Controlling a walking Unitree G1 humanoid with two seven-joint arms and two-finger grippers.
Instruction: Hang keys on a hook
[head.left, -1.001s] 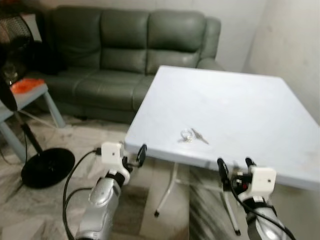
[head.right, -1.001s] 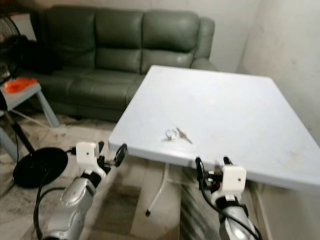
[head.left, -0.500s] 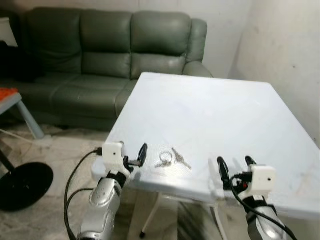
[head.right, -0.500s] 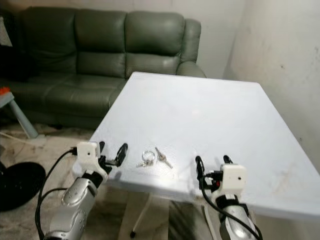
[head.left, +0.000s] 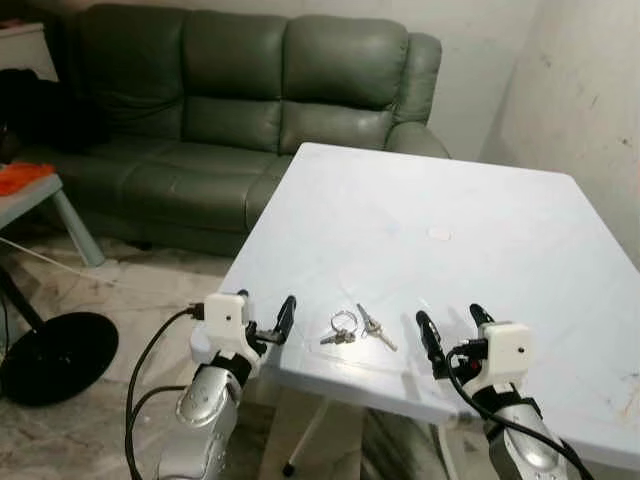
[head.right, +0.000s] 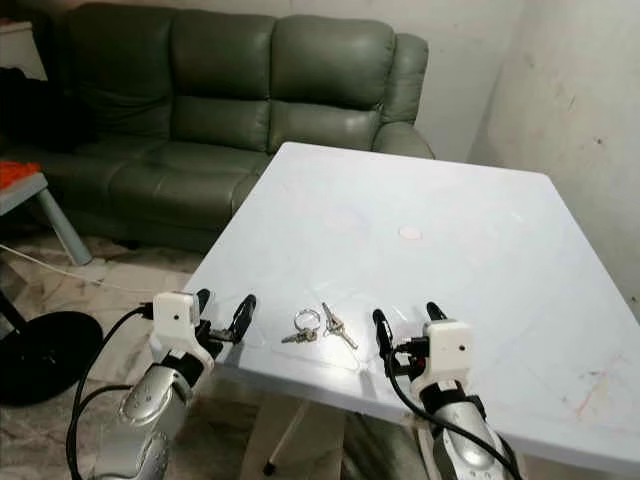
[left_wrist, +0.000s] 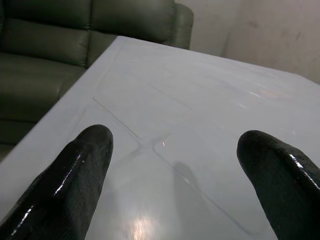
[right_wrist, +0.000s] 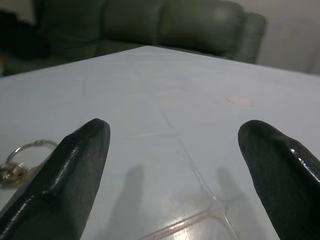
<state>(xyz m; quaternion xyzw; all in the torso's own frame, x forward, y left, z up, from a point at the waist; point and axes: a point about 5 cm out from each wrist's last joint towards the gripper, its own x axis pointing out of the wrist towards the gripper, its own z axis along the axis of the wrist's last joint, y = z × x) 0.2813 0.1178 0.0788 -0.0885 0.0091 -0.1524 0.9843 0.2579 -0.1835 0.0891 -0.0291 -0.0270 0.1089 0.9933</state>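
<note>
A small bunch of keys (head.left: 352, 328) on a metal ring lies flat on the white table (head.left: 450, 220), close to its near edge. My left gripper (head.left: 265, 308) stands open at the table's near left corner, a short way left of the keys. On the other side my right gripper (head.left: 450, 326) is open just above the table edge. The keys lie between the two grippers and neither touches them. In the right wrist view the key ring (right_wrist: 22, 156) sits beside one finger (right_wrist: 70, 175). Bare tabletop lies between the left gripper's fingers (left_wrist: 75, 175).
A green leather sofa (head.left: 250, 90) stands behind the table on the left. A fan's black round base (head.left: 55, 355) and a low side table with an orange item (head.left: 25, 180) are on the floor at the left. A wall (head.left: 590, 90) runs along the right.
The camera has come closer to the table. Both grippers, at the table edge a second ago, still stand at it on either side of the keys. The keys have stayed put.
</note>
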